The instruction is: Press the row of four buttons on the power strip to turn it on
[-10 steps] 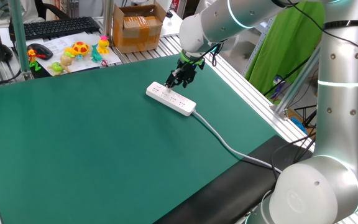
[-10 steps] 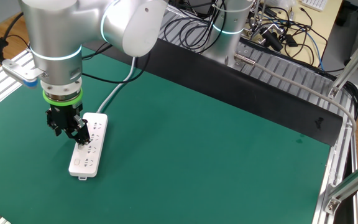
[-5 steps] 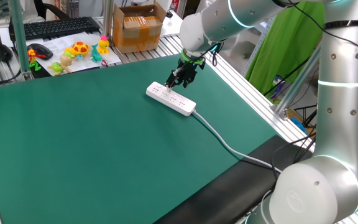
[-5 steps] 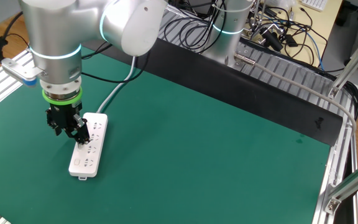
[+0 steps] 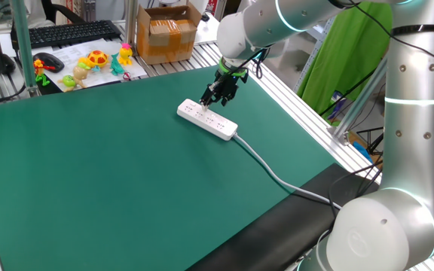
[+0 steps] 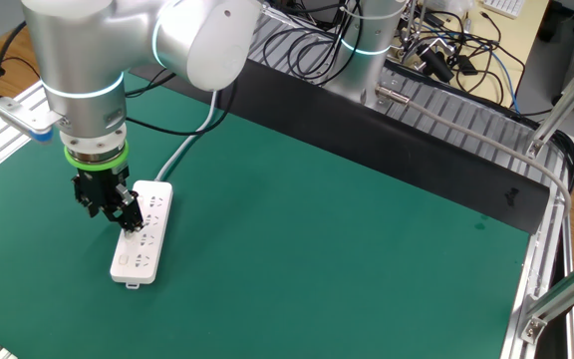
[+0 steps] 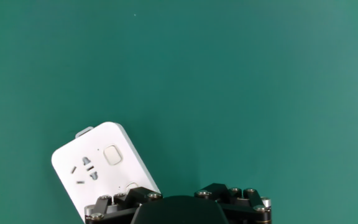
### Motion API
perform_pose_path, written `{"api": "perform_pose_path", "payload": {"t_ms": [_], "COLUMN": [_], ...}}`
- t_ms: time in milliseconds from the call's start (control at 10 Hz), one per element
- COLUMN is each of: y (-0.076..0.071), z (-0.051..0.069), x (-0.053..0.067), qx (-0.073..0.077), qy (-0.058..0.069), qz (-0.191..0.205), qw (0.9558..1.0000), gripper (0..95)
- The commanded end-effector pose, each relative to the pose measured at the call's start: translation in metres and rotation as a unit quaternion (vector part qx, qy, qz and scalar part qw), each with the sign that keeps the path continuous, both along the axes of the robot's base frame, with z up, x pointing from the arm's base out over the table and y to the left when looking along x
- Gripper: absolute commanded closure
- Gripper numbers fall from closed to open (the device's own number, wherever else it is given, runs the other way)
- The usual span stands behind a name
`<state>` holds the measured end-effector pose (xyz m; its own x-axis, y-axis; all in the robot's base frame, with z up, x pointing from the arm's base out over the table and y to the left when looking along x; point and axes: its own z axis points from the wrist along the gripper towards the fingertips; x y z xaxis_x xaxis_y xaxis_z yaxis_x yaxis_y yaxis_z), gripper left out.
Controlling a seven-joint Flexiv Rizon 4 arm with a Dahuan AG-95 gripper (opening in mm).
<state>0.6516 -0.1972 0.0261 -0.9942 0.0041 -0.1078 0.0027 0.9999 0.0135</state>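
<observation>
The white power strip (image 5: 207,120) lies flat on the green mat, and its grey cable (image 5: 277,177) runs off toward the arm's base. My gripper (image 5: 206,102) points down at the strip's far half and hangs just over its top face (image 6: 140,236). In the other fixed view the black gripper (image 6: 126,219) sits at the strip's left edge. The hand view shows the strip's rounded end (image 7: 98,168) with one square button (image 7: 111,154) of the four buttons; a second peeks out beside the left finger (image 7: 129,196). The gripper (image 7: 179,198) is open and holds nothing.
A cardboard box (image 5: 166,31), colourful toys (image 5: 96,60), a keyboard (image 5: 66,31) and a mouse (image 5: 49,62) stand beyond the mat's far edge. Aluminium rails (image 5: 300,105) border the mat. A tangle of cables (image 6: 436,50) lies behind the table.
The arm's upper links have shifted slightly. The gripper stays over the same spot on the power strip, still open.
</observation>
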Motion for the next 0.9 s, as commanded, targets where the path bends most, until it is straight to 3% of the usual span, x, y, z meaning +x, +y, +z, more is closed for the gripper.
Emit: {"api": "perform_pose_path", "payload": {"t_ms": [100,400,600,900], "y": [-0.0004,-0.0004,-0.0004,-0.0004], "z": [-0.0011,-0.0011,-0.0011,-0.0011], "x": [0.0013,0.0013,0.0013,0.0013], "qx": [0.000,0.005,0.009,0.009], "qy": [0.009,0.021,0.039,0.045], "qz": [0.000,-0.004,-0.004,-0.012], "qw": [1.0000,0.9998,0.9992,0.9989], "gripper": [19.0,19.0,19.0,19.0]}}
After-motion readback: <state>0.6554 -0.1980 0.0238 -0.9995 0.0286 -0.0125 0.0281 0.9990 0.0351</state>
